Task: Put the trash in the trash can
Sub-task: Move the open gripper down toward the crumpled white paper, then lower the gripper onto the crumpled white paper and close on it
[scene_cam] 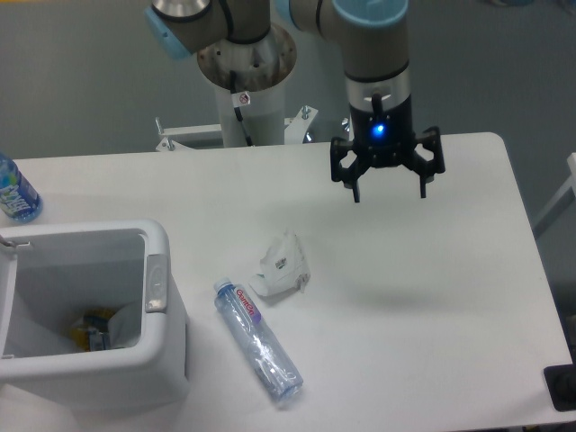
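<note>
Above table, far side: gripper hangs fingers-down, spread wide, nothing held, blue light lit. Well apart from both trash items, up and right of them. Probably staged high so fingers can drop straight onto a target.

Mid-table: mask lies crumpled, print up. Bottle lies flat just beside it, diagonal, label end toward bin, base end toward near edge. Neither touching the bin; both on bare tabletop, reachable from above.

Near-left: bin open-topped, latch facing the bottle, some yellowish scrap already inside.

Far-left edge: blue-label bottle, upright, not a target.

Task looks unstarted for both items; mask is the closer pick.
</note>
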